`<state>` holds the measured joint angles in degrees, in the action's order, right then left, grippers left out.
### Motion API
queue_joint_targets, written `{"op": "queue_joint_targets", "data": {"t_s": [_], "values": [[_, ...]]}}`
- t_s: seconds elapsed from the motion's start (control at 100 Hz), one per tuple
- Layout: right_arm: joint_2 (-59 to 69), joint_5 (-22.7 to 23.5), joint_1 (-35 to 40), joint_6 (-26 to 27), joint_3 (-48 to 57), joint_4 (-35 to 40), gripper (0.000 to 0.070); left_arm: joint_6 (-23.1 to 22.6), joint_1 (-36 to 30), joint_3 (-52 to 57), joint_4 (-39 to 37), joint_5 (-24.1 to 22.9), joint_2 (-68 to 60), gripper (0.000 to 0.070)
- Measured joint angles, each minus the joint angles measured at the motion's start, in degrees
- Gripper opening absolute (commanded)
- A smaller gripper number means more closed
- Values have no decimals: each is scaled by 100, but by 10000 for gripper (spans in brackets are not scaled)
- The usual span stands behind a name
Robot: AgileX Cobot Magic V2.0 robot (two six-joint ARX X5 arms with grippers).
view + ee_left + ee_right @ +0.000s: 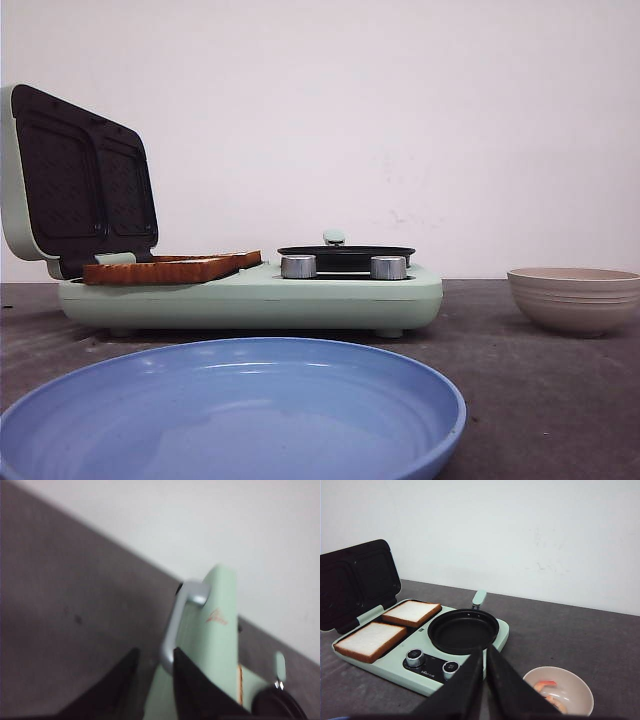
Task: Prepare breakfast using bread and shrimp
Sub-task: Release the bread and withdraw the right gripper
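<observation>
Now | bread point(411, 612) slices: 2 | shrimp point(546, 685): 2 | left pincer point(155, 667) spread | right pincer point(484, 667) pressed together

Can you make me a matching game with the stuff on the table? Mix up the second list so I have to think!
Things:
1. bread
2. frying pan
3. blue plate
4. shrimp

Places or states:
A. in the beige bowl
B. empty, nearest the front camera
C. on the sandwich plates, lid open
D. empty, behind the two knobs

Pairs: 1-C, 2-D, 3-B, 4-A
</observation>
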<state>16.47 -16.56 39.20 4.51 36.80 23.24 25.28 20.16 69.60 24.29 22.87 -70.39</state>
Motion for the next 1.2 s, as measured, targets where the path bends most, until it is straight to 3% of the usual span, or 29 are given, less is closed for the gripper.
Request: {"op": "queue_joint_targets", "data": {"t_s": [0.07,0.22,0.29,0.44,0.59,0.79,1.2], "values": [[0,0,0,-2,0,7,3,4,153,531,446,538,-487,274],[0,0,0,-2,0,85,3,42,269,1700,1281,1974,-1543,276],[0,0,0,-2,0,179,3,42,258,2131,1674,2337,-1965,276],[0,0,0,-2,0,330,3,-155,254,2579,2216,2323,-2514,276],[0,0,0,-2,0,339,3,-509,247,2590,2371,2059,-2699,276],[0,0,0,0,0,339,3,-833,247,2590,2396,2061,-2977,312],[0,-17,0,2,0,337,3,-890,177,2601,2100,2774,-3407,316]]}}
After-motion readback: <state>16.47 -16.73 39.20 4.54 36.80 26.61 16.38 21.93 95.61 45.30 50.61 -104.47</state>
